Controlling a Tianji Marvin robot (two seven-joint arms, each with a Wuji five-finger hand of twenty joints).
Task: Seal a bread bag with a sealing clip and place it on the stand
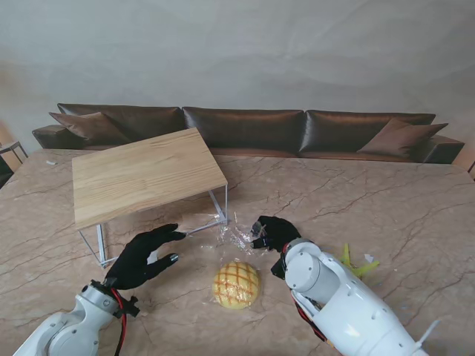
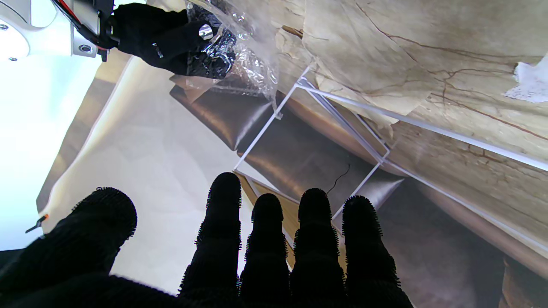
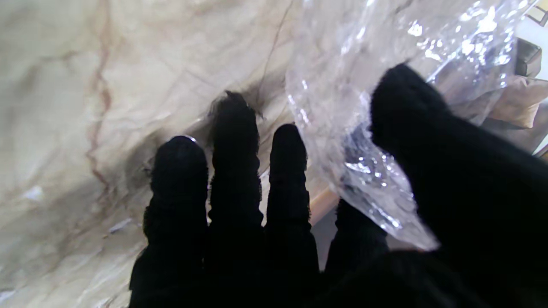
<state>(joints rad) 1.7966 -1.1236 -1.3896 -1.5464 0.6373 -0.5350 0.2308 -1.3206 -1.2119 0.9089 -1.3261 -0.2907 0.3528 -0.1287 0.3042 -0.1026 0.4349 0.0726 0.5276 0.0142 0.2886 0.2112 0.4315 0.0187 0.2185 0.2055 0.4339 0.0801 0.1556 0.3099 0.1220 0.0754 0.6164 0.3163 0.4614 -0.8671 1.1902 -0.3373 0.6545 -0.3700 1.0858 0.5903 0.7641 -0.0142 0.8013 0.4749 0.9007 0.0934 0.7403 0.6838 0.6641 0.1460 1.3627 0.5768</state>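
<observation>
The white right arm [image 1: 349, 304] is seen nearest the stand camera, rising from the lower right corner, with the left arm [image 1: 70, 330] at the lower left. The right robot hand [image 1: 273, 233], gloved in black, is closed on the crumpled open end of the clear bread bag [image 1: 236, 239]; in the right wrist view the plastic [image 3: 364, 128] is shown pinched between the thumb [image 3: 428, 141] and the index finger, while the other fingers [image 3: 235, 162] are extended toward the marble table [image 3: 85, 85]. The round, golden, cross-scored bun [image 1: 236, 285] is seen inside the bag, lying on the table nearer to the robot than both hands and between the two arms. The left robot hand [image 1: 145, 257] is held with fingers apart and nothing in its grasp, just beside the near leg of the stand [image 1: 145, 175]; in its wrist view the spread fingers [image 2: 267, 239] are pointed at the stand's white wire frame [image 2: 342, 128], with the right robot hand [image 2: 171, 38] and the bag [image 2: 248, 64] visible beyond. The stand, a wooden top on thin white legs, is placed on the table [image 1: 356, 200] to the left, farther away than the bag. A yellow-green object [image 1: 355, 262], possibly the clip, is partly hidden just beyond the right forearm. A dark brown sofa [image 1: 245, 127] is lined along the far edge of the table.
</observation>
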